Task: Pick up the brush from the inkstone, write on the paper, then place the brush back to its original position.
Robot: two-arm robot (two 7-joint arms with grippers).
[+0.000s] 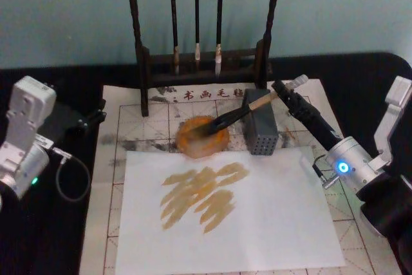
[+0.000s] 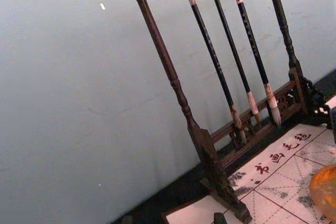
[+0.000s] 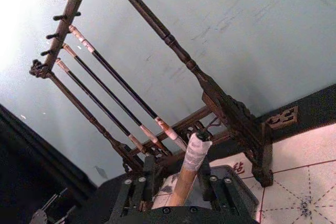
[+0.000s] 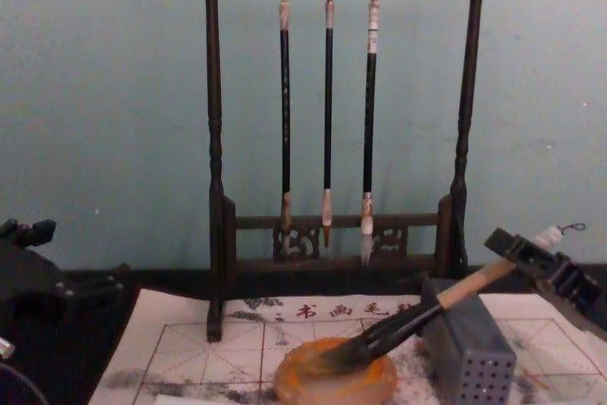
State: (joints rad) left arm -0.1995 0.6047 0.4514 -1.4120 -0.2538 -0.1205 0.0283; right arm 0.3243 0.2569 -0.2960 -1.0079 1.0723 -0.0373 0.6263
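The brush [image 1: 232,116] lies slanted, its dark bristles in the round orange inkstone [image 1: 193,143] and its wooden handle resting on a grey block [image 1: 261,133]. My right gripper [image 1: 283,94] is at the handle's white upper end, open, with a finger on each side of the handle [image 3: 191,156] and a small gap showing. From the chest, the brush [image 4: 417,320] rises from the inkstone [image 4: 332,386] to the right gripper [image 4: 526,255]. The red-gridded paper [image 1: 129,120] lies under the inkstone. A plain white sheet [image 1: 270,223] on it bears orange-brown strokes [image 1: 203,198]. My left gripper [image 1: 77,120] is parked at the far left.
A dark wooden rack [image 1: 143,62] with three thin black brushes [image 4: 327,111] stands just behind the paper, close to the right gripper. The perforated grey block [image 4: 469,358] sits right of the inkstone. A black cloth [image 1: 58,236] covers the table around the paper.
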